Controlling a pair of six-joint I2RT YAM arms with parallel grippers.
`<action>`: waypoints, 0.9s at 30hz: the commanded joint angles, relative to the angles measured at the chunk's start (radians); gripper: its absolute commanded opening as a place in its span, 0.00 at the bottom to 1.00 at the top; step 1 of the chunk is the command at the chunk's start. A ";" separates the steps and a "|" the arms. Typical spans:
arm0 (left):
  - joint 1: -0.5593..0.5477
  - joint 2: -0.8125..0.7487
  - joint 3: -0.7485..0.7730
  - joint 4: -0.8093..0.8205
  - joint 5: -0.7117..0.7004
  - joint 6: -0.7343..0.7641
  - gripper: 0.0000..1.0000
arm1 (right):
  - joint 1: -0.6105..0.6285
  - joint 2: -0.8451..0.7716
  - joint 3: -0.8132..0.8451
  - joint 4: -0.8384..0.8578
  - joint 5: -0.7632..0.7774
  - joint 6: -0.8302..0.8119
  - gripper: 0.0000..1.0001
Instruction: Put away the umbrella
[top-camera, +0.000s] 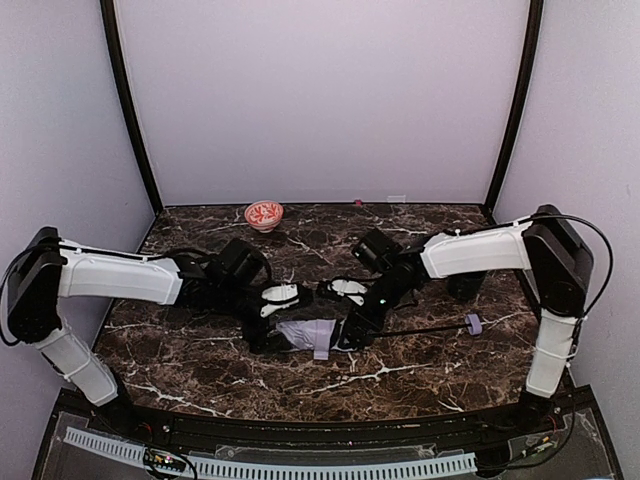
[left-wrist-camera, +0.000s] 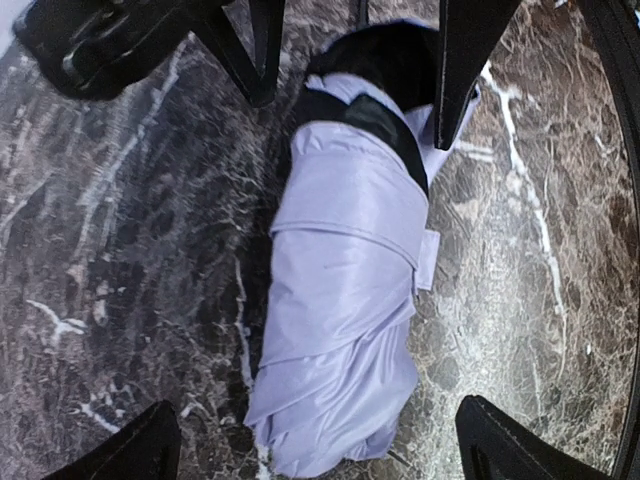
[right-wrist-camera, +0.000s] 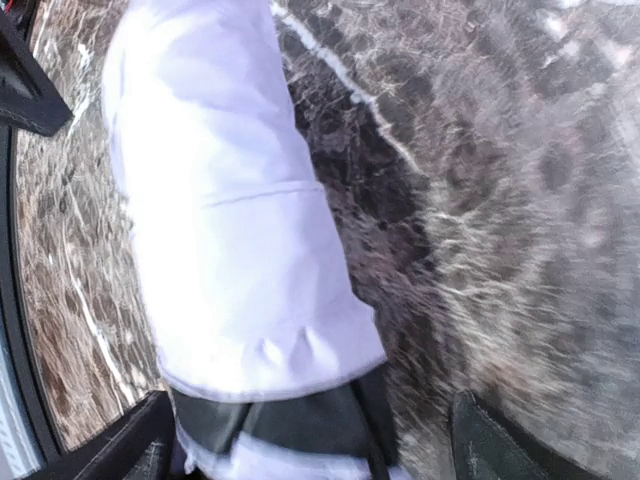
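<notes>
- A small red patterned bowl (top-camera: 264, 214) is sitting upright near the back edge of the tabletop (top-camera: 200, 365), left of centre, with nothing touching it.
- The tabletop is showing dark brown marble with white veins running across it.
- A tiny pink-red object (top-camera: 357, 202) is lying at the back edge, right of the bowl and well apart from it; it is too small to identify.
- Pale lavender walls (top-camera: 320, 100) are enclosing the tabletop on three sides, with black posts (top-camera: 130, 110) rising at the back corners.
- A white perforated strip (top-camera: 300, 467) is running along the near edge.
</notes>
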 joint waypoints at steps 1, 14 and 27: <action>0.015 -0.172 -0.110 0.230 -0.047 -0.101 0.99 | 0.008 -0.151 0.024 -0.003 0.136 -0.049 0.99; 0.082 -0.537 -0.468 0.706 -0.359 -0.515 0.99 | 0.120 -0.190 0.100 0.061 0.129 -0.154 0.99; 0.085 -0.491 -0.481 0.606 -0.387 -0.556 0.95 | 0.251 0.122 0.291 -0.208 0.507 -0.215 0.97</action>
